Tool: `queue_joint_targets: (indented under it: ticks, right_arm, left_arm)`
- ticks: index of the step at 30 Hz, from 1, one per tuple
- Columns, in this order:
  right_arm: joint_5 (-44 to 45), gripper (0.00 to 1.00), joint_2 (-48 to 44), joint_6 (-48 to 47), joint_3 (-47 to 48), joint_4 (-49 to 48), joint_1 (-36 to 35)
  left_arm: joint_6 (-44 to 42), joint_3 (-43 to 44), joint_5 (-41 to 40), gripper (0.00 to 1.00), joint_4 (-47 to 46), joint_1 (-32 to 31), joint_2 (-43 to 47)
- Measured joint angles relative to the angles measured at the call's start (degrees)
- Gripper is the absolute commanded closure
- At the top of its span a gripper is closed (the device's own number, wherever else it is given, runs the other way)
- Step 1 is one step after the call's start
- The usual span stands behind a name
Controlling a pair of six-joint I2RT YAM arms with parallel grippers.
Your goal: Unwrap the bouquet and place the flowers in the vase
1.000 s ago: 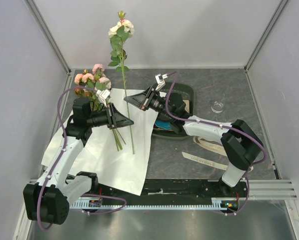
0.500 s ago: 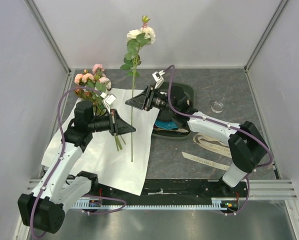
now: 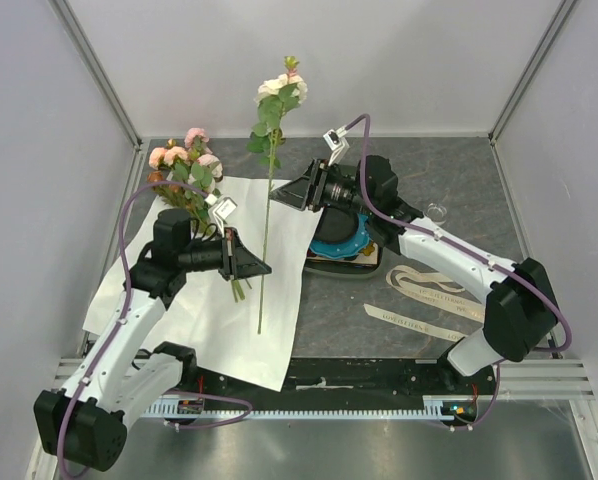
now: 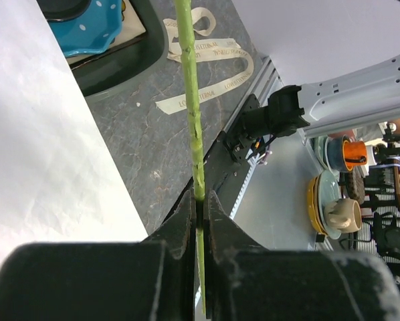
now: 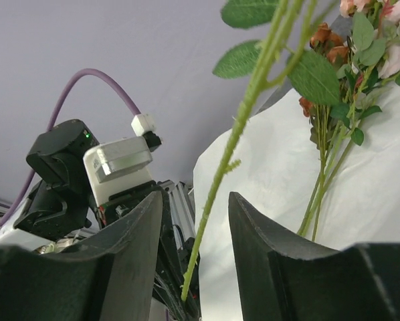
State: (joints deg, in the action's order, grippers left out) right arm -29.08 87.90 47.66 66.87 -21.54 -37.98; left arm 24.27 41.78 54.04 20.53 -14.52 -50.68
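Note:
One long-stemmed flower [image 3: 268, 200] with a cream-pink bloom stands nearly upright over the white paper wrap [image 3: 204, 310]. My left gripper [image 3: 265, 268] is shut on its lower stem [image 4: 190, 100]; in the left wrist view the jaws [image 4: 198, 200] pinch the green stem. My right gripper [image 3: 279, 195] is open beside the upper stem, and the stem [image 5: 235, 137] passes between its spread fingers [image 5: 194, 197] without touching them. The other flowers [image 3: 184, 160] lie on the paper at the back left. The vase [image 3: 438, 211] peeks out behind the right arm.
A dark green tray [image 3: 374, 180] with a blue-rimmed plate [image 3: 337, 238] sits under the right arm. Cream ribbon [image 3: 419, 290] lies loose on the grey table at the right. White walls enclose the table on three sides.
The right gripper opened off the stem and drew back to the right. The left gripper shut on the lower stem. The flower's bloom shifted right and slightly down.

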Motion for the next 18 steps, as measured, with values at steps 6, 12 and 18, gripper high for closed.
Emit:
queue_joint_targets:
  ticks: [6, 12, 18]
  right_arm:
    - [0.00, 0.41, -0.44, 0.09, 1.09, 0.33, 0.28]
    - [-0.24, 0.54, -0.33, 0.13, 1.31, 0.55, 0.28]
    - [-0.22, 0.52, -0.24, 0.59, 1.44, 0.22, 0.28]
  left_arm:
    - [-0.37, 0.00, 0.02, 0.98, 0.90, -0.59, 1.68]
    - [-0.37, 0.00, 0.02, 0.98, 1.25, -1.27, 2.43]
    - [-0.39, 0.00, 0.02, 0.98, 2.89, -1.77, 2.64]
